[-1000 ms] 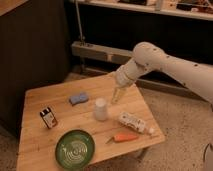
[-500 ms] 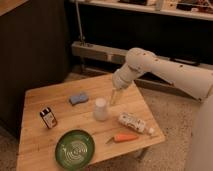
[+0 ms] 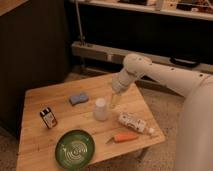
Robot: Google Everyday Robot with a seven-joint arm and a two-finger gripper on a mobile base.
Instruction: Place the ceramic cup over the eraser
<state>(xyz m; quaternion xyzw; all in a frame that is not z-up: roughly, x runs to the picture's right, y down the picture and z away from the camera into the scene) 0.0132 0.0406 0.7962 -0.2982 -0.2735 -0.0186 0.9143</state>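
Beside standing ceramic cup (image 3: 100, 109), end effector (image 3: 115, 103) hovering

Wooden counter (image 3: 37, 145), pale planks, seen from above at an angle. Near the view's left edge, upright: eraser (image 3: 48, 118), dark with a white end and orange-red label. Farther back, lying flat: light-blue pad (image 3: 78, 98). At the middle, standing: ceramic cup (image 3: 100, 109), white, apart from both. Toward the right, on its side: white printed container (image 3: 132, 122). Just in front of that, not touching: orange carrot-shaped item (image 3: 124, 137). At the front, flat: round green plate (image 3: 75, 149). Over the middle, just right of the cup: end effector (image 3: 116, 101).
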